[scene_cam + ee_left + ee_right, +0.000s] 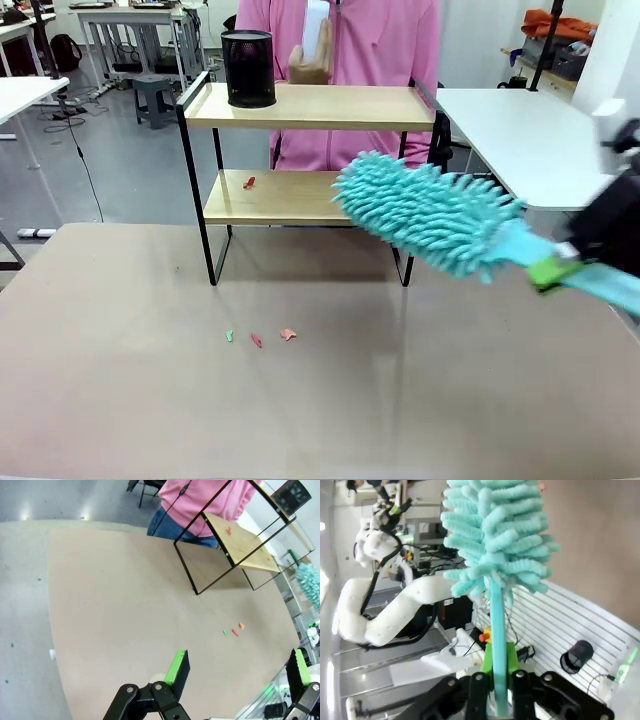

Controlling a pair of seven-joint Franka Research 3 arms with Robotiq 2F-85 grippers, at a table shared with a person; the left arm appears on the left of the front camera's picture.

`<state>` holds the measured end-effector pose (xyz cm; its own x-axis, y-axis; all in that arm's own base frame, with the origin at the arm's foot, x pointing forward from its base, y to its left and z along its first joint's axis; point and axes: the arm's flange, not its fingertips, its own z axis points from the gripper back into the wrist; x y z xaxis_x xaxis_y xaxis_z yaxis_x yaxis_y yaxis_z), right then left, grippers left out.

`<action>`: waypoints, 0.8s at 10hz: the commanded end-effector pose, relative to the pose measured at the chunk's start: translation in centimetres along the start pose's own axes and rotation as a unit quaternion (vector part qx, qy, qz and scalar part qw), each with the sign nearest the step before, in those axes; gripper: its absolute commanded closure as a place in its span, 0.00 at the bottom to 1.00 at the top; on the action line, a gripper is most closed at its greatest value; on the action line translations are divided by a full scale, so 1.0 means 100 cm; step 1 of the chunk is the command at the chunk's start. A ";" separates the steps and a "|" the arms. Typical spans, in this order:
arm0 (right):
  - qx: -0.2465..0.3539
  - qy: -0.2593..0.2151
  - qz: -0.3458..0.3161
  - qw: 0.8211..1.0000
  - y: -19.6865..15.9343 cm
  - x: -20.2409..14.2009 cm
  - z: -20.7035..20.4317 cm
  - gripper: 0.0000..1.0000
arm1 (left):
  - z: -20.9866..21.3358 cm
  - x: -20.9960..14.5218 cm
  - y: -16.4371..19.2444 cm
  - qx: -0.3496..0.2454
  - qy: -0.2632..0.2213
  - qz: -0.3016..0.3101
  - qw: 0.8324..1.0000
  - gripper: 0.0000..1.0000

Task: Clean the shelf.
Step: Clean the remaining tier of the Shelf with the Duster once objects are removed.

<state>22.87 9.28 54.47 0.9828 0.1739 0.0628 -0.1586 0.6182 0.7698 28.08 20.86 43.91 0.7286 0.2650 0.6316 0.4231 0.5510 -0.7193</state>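
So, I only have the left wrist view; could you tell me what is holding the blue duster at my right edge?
Observer: The right claw is shut on the duster, gripping its handle.
Operator: Thank you. Where is its head relative to the shelf?
Observer: Seen from the front, it covers the right end of the lower board of the shelf; contact is unclear.

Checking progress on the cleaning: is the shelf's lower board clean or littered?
Littered: one small red scrap lies on the lower board of the shelf, left of the duster.
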 end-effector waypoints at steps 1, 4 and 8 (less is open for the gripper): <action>-0.007 -0.008 -0.027 1.000 -0.008 0.012 -0.033 1.00 | -0.001 0.000 -0.001 -0.008 -0.011 -0.009 1.000 0.00; -0.015 0.003 -0.004 1.000 0.002 0.012 -0.019 1.00 | -0.001 0.000 -0.001 -0.008 -0.011 -0.009 1.000 0.00; -0.098 -0.099 -0.028 0.990 0.006 0.075 -0.043 0.88 | -0.001 0.000 -0.001 -0.008 -0.011 -0.009 1.000 0.00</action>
<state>27.49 12.83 52.69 0.9882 0.0412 0.1476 -0.1299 0.7363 0.6641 28.07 20.87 43.90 0.7286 0.2654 0.6314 0.4228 0.5510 -0.7195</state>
